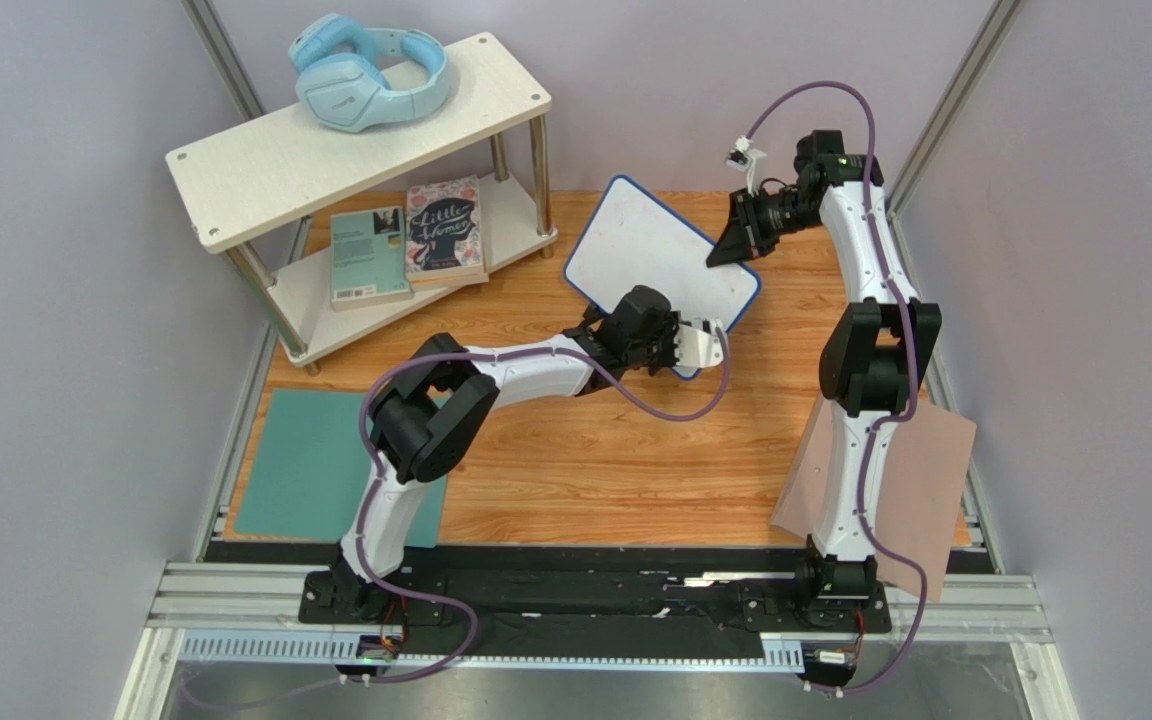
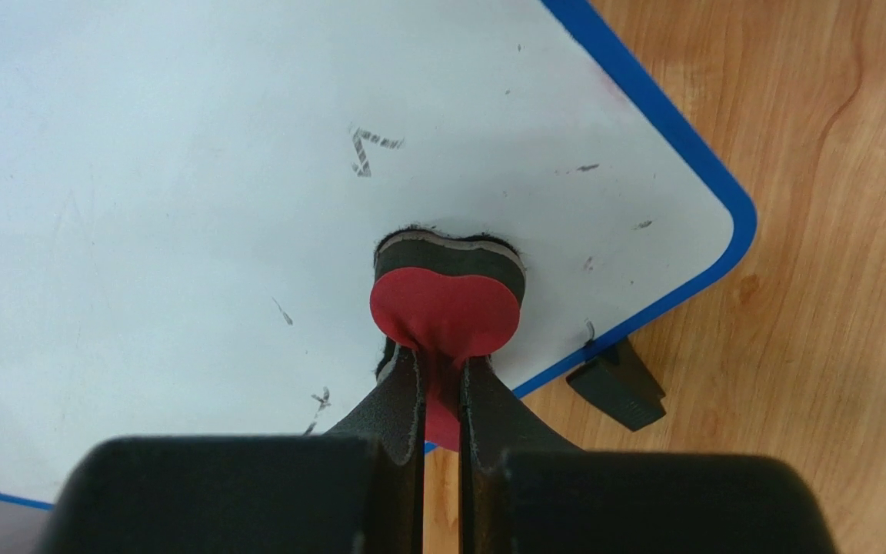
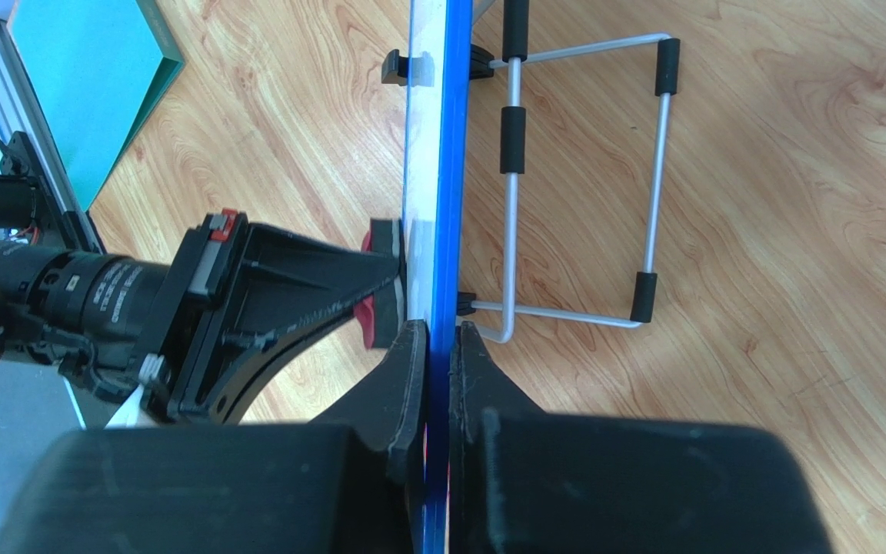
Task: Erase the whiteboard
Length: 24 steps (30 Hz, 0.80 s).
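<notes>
White with a thin blue rim, the small flat whiteboard point(image 1: 654, 258) stands tilted on a silver wire stand with black foam sleeves point(image 3: 584, 173). It sits toward the far side of the wooden tabletop point(image 1: 642, 465), between the two arms.

The left arm rises from its base to a bent elbow. Its forearm then runs low across the table, to the right and away, with the wrist pointing at the board's face. The left gripper point(image 2: 442, 369) has its fingers drawn narrow, pinching a round eraser with a red back and dark felt pad point(image 2: 445, 302). The felt lies flat against the white surface near a rounded lower corner. Small dark marker marks point(image 2: 373, 150) are scattered around the eraser.

The right arm stands tall, its upper link leaning away from the base, and the wrist is bent back to the left at the board's right edge. The right gripper point(image 3: 438, 341) is nearly closed on the blue rim, with one finger on each face of the board.

A teal green mat point(image 1: 312, 465) lies by the left arm's base. A pinkish-tan flat sheet point(image 1: 928, 495) lies behind the right arm.
</notes>
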Each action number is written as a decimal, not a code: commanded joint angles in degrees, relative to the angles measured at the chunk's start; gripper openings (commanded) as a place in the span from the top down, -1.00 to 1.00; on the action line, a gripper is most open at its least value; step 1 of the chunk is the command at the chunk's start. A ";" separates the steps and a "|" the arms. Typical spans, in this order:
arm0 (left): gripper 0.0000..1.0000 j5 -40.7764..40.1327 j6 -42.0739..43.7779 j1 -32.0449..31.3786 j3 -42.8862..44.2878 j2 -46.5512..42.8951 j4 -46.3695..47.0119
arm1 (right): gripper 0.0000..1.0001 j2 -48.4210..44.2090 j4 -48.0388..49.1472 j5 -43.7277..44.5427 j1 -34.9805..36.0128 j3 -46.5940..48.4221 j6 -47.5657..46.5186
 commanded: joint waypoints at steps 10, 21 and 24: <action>1.00 0.45 -0.41 -1.17 5.79 0.64 -5.48 | 1.00 3.53 -9.25 5.39 2.65 -1.23 -3.70; 1.00 0.97 -0.14 -2.41 17.74 4.93 -1.34 | 1.00 3.45 -9.60 5.74 2.65 -1.14 -3.87; 1.00 0.97 -0.93 -1.44 21.69 7.22 -2.92 | 1.00 3.36 -9.61 5.82 2.73 -1.23 -3.96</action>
